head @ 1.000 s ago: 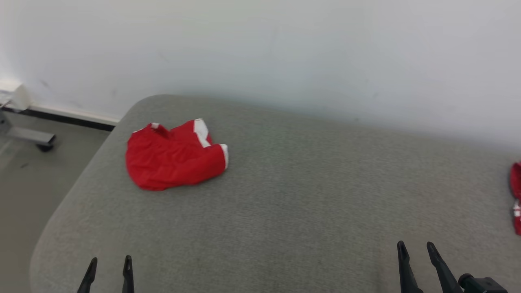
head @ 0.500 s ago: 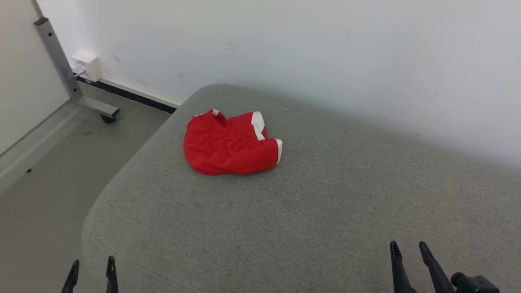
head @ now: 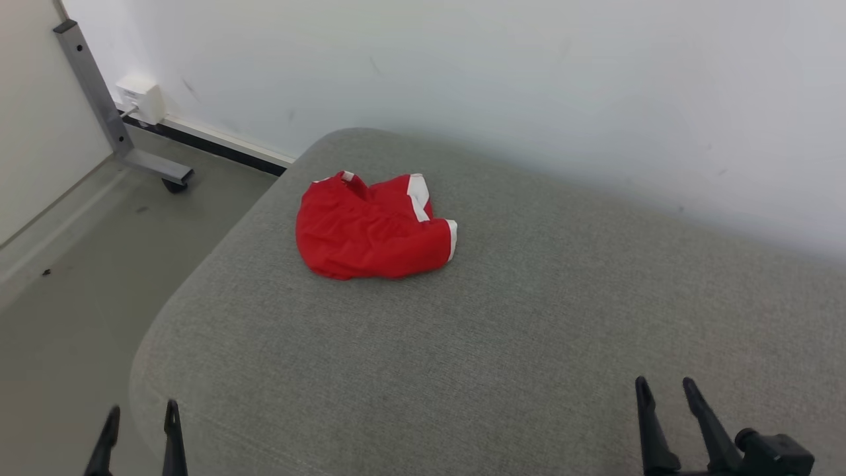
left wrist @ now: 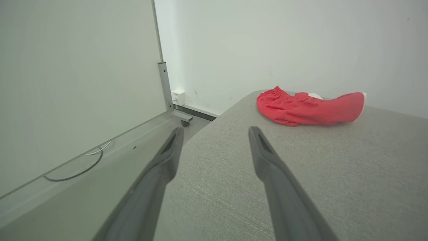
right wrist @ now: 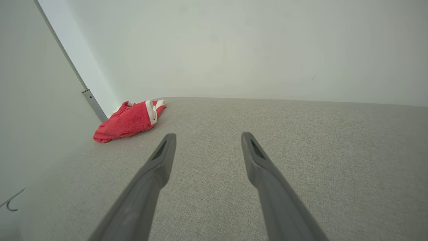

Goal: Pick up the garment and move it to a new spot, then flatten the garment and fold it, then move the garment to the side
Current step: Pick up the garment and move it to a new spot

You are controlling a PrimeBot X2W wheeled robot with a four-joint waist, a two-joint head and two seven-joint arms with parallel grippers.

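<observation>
The garment (head: 370,228) is a red pair of shorts with white trim, lying crumpled near the far left corner of the grey upholstered surface (head: 502,330). It also appears in the left wrist view as the garment (left wrist: 309,107) and in the right wrist view as the garment (right wrist: 128,120). My left gripper (head: 142,413) stands open at the lower left, over the surface's near left edge, far from the cloth. At the lower right my right gripper (head: 664,387) is open too, with nothing between its fingers.
A white wall (head: 496,86) runs behind the surface. To the left lies grey floor (head: 79,264), with a metal post on a castor foot (head: 119,125) and a white wall box (head: 140,96). A thin cable (left wrist: 78,164) lies on the floor by a pale panel.
The camera has swung left, so the garment now sits nearer the picture's middle and the floor and post have come into sight. Both grippers stay open and empty.
</observation>
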